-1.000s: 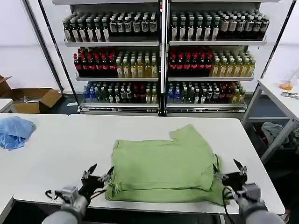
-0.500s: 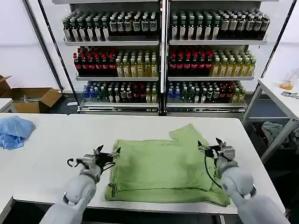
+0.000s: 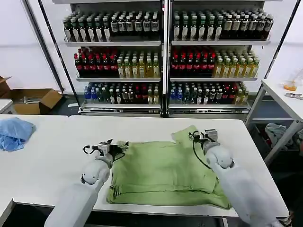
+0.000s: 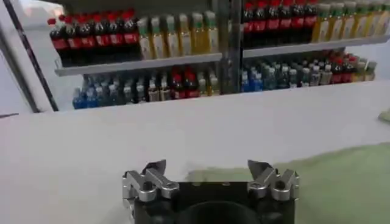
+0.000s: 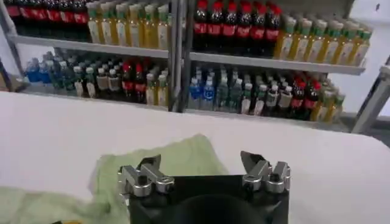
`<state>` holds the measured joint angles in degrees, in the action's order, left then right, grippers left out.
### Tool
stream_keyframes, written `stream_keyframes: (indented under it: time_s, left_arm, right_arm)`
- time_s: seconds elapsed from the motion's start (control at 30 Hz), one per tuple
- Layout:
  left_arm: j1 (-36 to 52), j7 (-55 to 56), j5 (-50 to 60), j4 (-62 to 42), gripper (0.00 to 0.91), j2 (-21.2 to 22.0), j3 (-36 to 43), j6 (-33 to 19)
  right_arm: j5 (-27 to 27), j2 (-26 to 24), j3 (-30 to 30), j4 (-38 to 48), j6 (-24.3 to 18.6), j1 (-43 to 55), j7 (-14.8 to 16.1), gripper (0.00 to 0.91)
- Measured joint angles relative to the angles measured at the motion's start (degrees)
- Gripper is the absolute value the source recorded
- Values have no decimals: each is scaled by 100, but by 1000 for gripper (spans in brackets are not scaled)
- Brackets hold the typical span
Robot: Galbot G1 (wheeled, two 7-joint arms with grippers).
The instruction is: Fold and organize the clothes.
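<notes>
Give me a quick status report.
Left gripper open at shirt's far left corner. Right gripper open by far sleeve. Shirt half folded, nothing blocking.

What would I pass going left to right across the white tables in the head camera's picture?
Light blue cloth → left gripper, open → green shirt → right gripper, open.

The light green shirt (image 3: 163,172) lies flat on the white table (image 3: 57,156), folded into a rough rectangle with doubled layers showing along its near edge at 6 o'clock. 1 short sleeve (image 3: 188,135) juts from the far corner toward 1 o'clock. The fabric is soft, gently wrinkled and plain on its upturned face. From the wrist cameras its green edge (image 4: 341,182) and the sleeve (image 5: 177,158) show on the tabletop.
</notes>
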<state>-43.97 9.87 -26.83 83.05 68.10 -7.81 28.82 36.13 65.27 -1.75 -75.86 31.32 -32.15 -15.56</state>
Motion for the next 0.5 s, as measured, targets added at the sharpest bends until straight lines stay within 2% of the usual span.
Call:
stream_keyframes:
  time_s: [0.07, 0.1, 0.13, 0.2, 0.23, 0.27, 0.3, 0.4, 0.43, 0.47, 0.5]
  left_arm:
    - [44, 0, -25, -75, 877, 2, 36, 40]
    - [59, 0, -37, -104, 443, 6, 52, 58]
    - [74, 0, -56, -129, 222, 10, 62, 78]
    - [98, -1, -89, -169, 60, 19, 82, 105]
    - [105, -2, -102, -192, 50, 24, 98, 111]
    - [105, -5, -110, -210, 50, 25, 111, 111]
    - [106, -12, -120, -223, 50, 28, 120, 113]
    - [105, -26, -161, -238, 40, 30, 133, 121]
    - [101, -30, -173, -246, 30, 29, 138, 122]
    - [93, -39, -183, -250, 30, 27, 138, 122]
    - [86, -49, -198, -254, 30, 23, 138, 121]
  right_arm:
    - [-11, 90, 26, 221, 5, 119, 38, 907]
    - [-18, 137, 35, 340, 12, 176, 57, 907]
    - [-19, 177, 45, 443, 20, 225, 75, 907]
    - [-19, 266, 64, 668, 30, 326, 118, 907]
    - [-17, 305, 71, 765, 33, 363, 131, 907]
    - [-13, 344, 75, 860, 38, 395, 141, 786]
    - [-9, 384, 79, 965, 47, 425, 155, 756]
    - [6, 464, 82, 1164, 53, 478, 201, 453]
    - [7, 493, 80, 1221, 54, 491, 214, 282]
    - [13, 517, 78, 1278, 56, 502, 220, 60]
    - [26, 539, 72, 1333, 62, 517, 227, 10]
